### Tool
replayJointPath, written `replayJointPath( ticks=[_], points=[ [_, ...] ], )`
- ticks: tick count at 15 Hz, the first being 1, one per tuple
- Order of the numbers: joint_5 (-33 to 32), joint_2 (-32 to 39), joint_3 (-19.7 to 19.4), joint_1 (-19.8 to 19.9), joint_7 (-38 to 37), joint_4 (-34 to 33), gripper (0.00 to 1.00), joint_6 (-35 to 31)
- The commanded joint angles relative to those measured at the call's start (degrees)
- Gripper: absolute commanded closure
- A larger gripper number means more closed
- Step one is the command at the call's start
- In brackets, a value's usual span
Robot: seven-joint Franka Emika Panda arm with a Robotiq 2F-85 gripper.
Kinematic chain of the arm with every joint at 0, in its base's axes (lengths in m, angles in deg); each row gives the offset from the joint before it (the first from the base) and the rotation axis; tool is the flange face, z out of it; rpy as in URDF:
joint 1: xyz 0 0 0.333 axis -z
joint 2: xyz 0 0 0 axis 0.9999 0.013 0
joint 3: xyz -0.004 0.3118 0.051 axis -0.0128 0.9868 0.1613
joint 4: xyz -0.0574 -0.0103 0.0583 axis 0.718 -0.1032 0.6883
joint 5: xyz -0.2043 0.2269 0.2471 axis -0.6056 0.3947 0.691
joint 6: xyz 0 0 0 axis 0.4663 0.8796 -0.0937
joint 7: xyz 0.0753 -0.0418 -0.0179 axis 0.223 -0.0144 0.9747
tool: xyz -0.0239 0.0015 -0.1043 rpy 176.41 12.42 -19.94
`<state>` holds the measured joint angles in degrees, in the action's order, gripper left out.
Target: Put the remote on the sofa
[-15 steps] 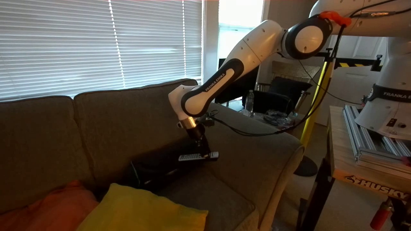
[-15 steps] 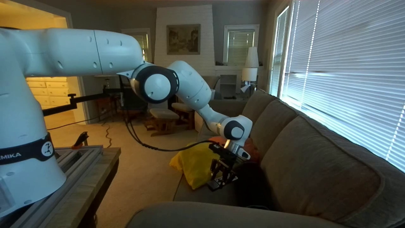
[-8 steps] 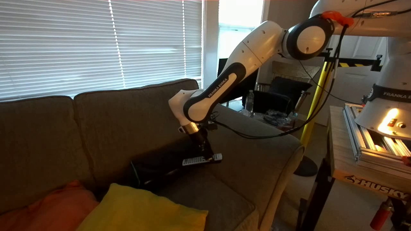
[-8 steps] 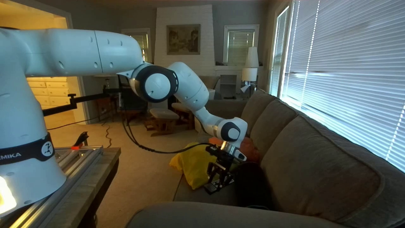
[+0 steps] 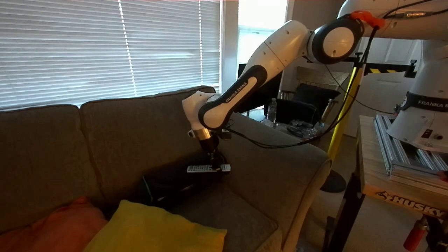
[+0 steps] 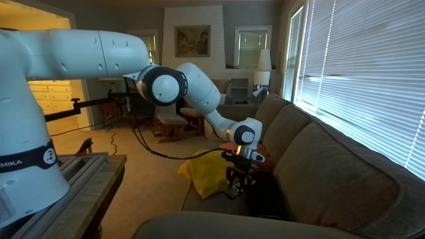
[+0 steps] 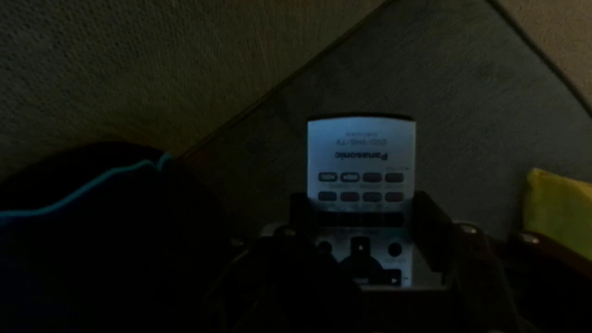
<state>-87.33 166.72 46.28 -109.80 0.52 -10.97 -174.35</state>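
The remote (image 5: 200,169) is a slim bar with a silver-grey button face and dark edges. It also shows in an exterior view (image 6: 231,193) and in the wrist view (image 7: 360,138), where its far end sticks out beyond the fingers. My gripper (image 5: 216,168) is shut on the remote's sides, one finger on each long edge; it also shows in the wrist view (image 7: 360,210). The remote lies roughly flat in the grip, over the seat of the brownish-grey sofa (image 5: 129,136) near its arm and the dark bolster. The exact gap to the seat is hard to judge.
A dark bolster pillow (image 6: 264,196) lies against the sofa back, close beside the gripper; it fills the lower left of the wrist view (image 7: 92,268). A yellow cushion (image 5: 161,227) and an orange cushion (image 5: 52,224) lie farther along the seat. The padded sofa arm (image 5: 273,154) stands beside.
My gripper, still holding the remote, first dipped slightly away from the sofa back, then moved back toward it and up a little. The remote looks more level. Nothing was let go.
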Motion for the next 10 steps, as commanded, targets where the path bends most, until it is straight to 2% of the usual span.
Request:
replayJointPath(
  ticks=[1, 5, 10],
  points=[
    [-2.1, 0.0, -0.9, -1.2, -2.3, 0.0, 0.69, -5.4],
    [-4.1, 0.0, -2.5, -2.6, -3.6, 0.3, 0.69, -10.2],
    [-6.1, 0.0, -4.5, -3.7, -6.2, 0.1, 0.69, -12.6]
  ],
)
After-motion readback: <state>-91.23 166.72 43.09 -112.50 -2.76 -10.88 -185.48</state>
